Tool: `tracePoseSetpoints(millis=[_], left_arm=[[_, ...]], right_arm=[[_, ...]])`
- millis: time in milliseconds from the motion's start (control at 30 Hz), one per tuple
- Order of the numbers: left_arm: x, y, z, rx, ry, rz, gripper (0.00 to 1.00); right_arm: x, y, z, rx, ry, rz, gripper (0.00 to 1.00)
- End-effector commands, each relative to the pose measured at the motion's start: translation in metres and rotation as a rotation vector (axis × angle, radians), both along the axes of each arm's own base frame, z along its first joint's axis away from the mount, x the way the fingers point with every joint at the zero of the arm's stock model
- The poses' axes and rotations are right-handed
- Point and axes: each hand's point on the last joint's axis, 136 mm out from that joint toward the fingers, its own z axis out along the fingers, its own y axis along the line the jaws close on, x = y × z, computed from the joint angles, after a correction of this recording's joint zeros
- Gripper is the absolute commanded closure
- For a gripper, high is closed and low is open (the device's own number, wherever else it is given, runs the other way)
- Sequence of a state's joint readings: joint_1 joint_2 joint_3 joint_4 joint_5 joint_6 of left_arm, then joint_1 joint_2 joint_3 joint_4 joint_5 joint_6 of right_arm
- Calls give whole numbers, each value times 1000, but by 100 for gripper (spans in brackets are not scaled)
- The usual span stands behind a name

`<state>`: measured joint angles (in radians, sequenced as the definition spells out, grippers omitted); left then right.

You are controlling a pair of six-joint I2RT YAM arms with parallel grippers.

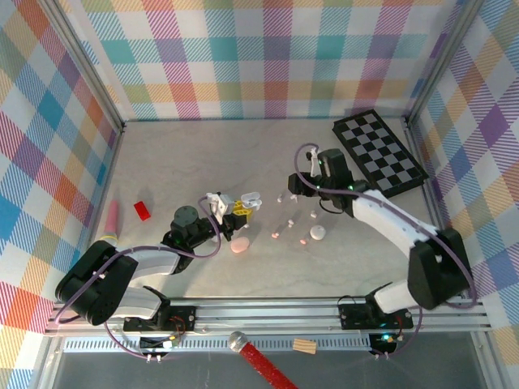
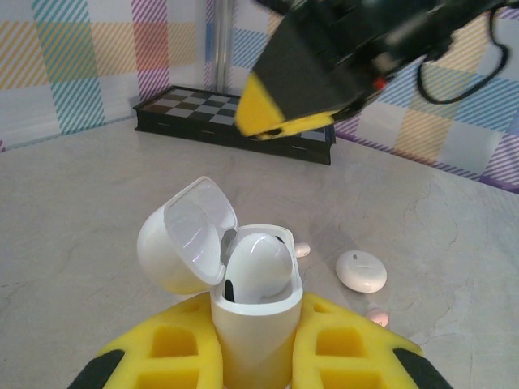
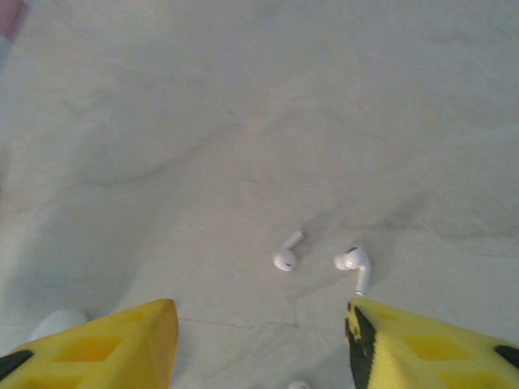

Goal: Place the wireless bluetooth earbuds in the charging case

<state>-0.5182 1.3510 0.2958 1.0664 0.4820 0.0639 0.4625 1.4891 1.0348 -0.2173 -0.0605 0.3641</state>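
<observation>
Earbuds [image 3: 285, 258] scattered on pale marbled table [image 1: 203, 162], plaid walls [image 1: 243, 57]; chessboard [image 1: 379, 151] far right

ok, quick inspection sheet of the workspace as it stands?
surface: grey marbled table, no spills seen.
job's things: open white charging case holds one earbud; several white earbuds loose on table.
clutter: closed white case, pink case, chessboard, red block.
grippers: left gripper shut on the charging case; right gripper open over the loose buds.
cables: purple cables looped along both arms.
surroundings: plaid walls.
</observation>
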Motion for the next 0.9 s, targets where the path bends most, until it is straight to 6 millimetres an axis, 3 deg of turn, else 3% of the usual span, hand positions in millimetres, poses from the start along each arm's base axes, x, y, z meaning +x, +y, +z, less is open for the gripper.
tracePoseSetpoints(millis=[0,333,600,867], left_arm=[[-4,2,16,-43,-66,-17,100],[-9,3,11,-34,-66,-27,100],[-8,1,9,-28,-65,-34,100],[-7,1,7,-21,-65,-33,100]], right_arm=[[1,-14,-33,-82,190,-36,46],[19,-6,-92,-116,446,87,52],[32,1,-117,-77,506,105,59],[27,-1,-128,-90,536,109,64]])
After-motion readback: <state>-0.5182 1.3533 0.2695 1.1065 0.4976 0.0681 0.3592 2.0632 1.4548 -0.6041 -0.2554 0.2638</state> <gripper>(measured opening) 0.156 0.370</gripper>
